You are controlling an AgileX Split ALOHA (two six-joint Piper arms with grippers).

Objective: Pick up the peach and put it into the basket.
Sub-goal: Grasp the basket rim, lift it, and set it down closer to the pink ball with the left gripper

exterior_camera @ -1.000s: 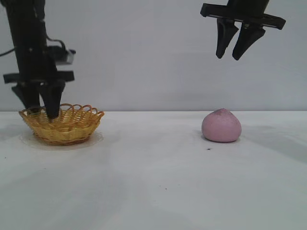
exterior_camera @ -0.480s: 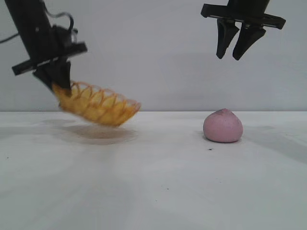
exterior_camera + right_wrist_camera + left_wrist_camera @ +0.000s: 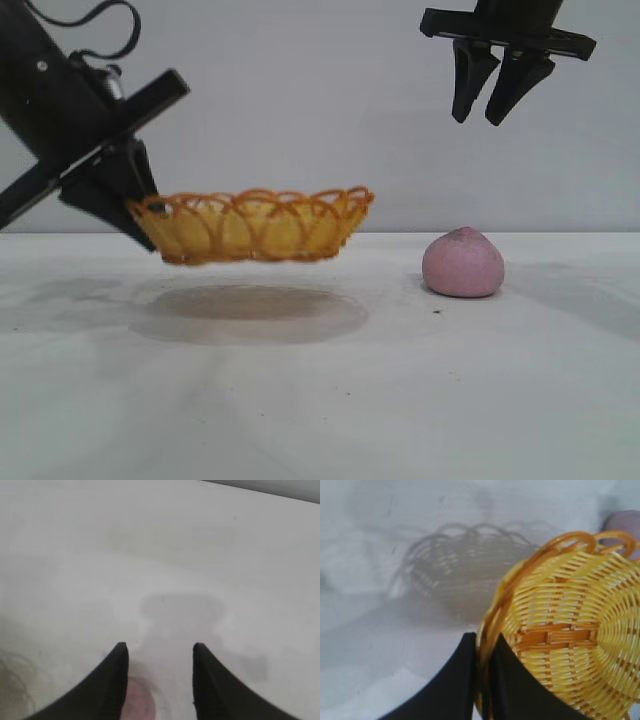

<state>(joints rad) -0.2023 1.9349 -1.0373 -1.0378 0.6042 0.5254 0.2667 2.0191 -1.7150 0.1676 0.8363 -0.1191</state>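
The pink-mauve peach (image 3: 462, 263) sits on the white table at the right; a part of it shows in the right wrist view (image 3: 139, 701). The yellow wicker basket (image 3: 255, 227) hangs above the table left of the peach, roughly level. My left gripper (image 3: 140, 207) is shut on its left rim; the left wrist view shows the rim (image 3: 492, 630) pinched between the two black fingers (image 3: 456, 685). My right gripper (image 3: 484, 110) is open and empty, high above the peach.
The basket's shadow (image 3: 250, 308) lies on the white table (image 3: 320, 400) below it. A plain grey wall stands behind.
My left gripper has lifted the basket off the table and carried it right toward the peach, levelling it out. The right gripper and peach have stayed in place.
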